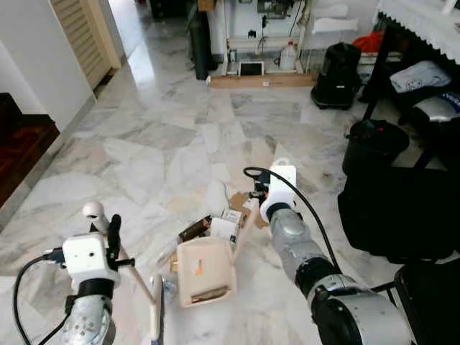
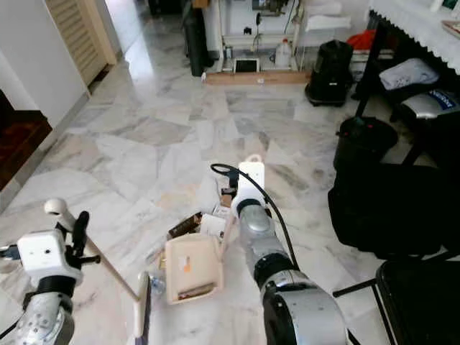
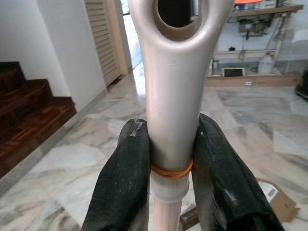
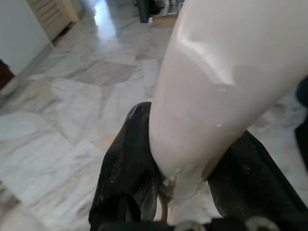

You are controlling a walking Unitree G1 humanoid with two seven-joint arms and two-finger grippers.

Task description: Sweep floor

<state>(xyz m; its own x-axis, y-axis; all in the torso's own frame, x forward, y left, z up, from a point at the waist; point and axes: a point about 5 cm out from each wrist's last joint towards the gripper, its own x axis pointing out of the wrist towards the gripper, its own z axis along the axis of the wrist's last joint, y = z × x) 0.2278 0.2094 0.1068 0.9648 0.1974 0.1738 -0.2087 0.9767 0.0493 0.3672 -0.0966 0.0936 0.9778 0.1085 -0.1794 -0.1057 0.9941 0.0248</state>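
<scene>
- Head views: my left gripper [image 1: 113, 233] is clamped on the broom handle [image 1: 133, 269], which slants down to the marble floor [image 1: 144, 144]; the beige dustpan [image 1: 205, 272] sits beside cardboard scraps [image 1: 215, 226].
- Left wrist view: my fingers [image 3: 122, 183] squeeze the handle (rubber band [image 3: 171, 168] around it).
- Right wrist view: my right gripper [image 4: 185, 178] grips the dustpan's cream handle [image 4: 216, 86].
</scene>
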